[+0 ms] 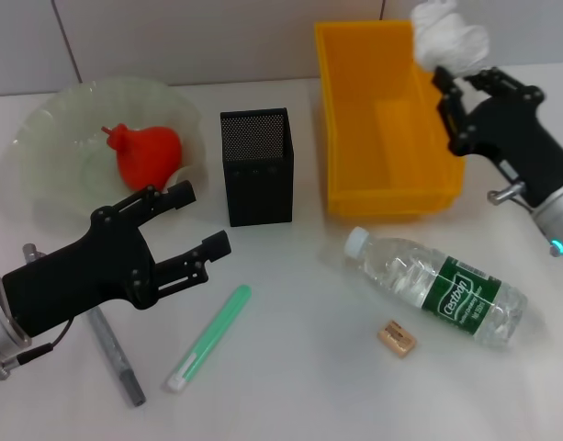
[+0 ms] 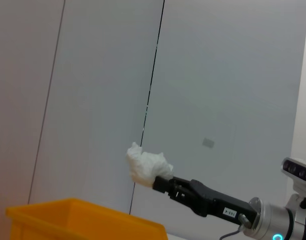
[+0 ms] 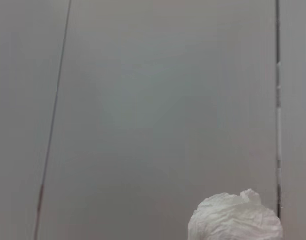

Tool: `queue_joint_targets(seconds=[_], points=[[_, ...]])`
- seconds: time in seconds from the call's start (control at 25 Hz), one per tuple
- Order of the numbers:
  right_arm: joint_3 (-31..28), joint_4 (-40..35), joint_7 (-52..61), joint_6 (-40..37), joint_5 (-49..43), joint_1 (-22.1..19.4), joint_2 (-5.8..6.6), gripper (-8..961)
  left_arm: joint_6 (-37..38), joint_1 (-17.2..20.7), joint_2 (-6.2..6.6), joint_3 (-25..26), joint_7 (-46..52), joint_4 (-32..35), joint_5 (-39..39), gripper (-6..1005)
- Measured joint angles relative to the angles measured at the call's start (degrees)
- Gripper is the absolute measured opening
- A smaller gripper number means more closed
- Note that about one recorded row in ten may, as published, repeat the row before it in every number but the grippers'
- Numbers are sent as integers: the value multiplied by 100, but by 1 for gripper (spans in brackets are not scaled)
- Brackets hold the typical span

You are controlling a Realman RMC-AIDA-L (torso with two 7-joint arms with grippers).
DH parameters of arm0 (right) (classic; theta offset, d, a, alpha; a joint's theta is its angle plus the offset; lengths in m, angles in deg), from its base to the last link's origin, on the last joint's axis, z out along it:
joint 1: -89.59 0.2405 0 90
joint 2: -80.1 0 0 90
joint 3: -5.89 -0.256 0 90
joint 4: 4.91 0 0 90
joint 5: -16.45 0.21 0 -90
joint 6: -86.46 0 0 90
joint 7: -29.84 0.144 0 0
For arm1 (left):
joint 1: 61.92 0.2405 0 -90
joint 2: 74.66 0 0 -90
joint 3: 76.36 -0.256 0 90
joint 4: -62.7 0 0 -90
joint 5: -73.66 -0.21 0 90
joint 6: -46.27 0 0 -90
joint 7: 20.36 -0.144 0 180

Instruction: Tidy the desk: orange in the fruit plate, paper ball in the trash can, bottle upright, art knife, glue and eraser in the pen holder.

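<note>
My right gripper [image 1: 461,72] is shut on the white paper ball [image 1: 449,37] and holds it above the right rim of the yellow trash can [image 1: 391,195]. The left wrist view shows the paper ball [image 2: 145,167] at the right gripper [image 2: 161,183] over the trash can [image 2: 83,220]; the paper ball [image 3: 235,219] also shows in the right wrist view. The orange [image 1: 148,154] lies in the green fruit plate [image 1: 51,138]. My left gripper [image 1: 206,218] hovers open in front of the plate. The bottle [image 1: 437,285] lies on its side. The eraser [image 1: 397,337], glue [image 1: 209,337] and art knife [image 1: 116,354] lie on the desk near the pen holder [image 1: 256,165].
The pen holder stands between the plate and the trash can. The art knife lies partly under my left arm. A grey panelled wall runs behind the desk.
</note>
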Motion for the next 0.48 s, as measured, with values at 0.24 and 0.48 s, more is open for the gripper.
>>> queue_joint_targets(seconds=[0.24, 0.48], points=[[116, 93, 12, 431, -5, 128, -10, 231, -18, -3, 0, 25, 9, 0, -4, 815], [122, 173, 16, 543, -5, 189, -17, 229, -23, 0, 0, 26, 11, -5, -6, 816]])
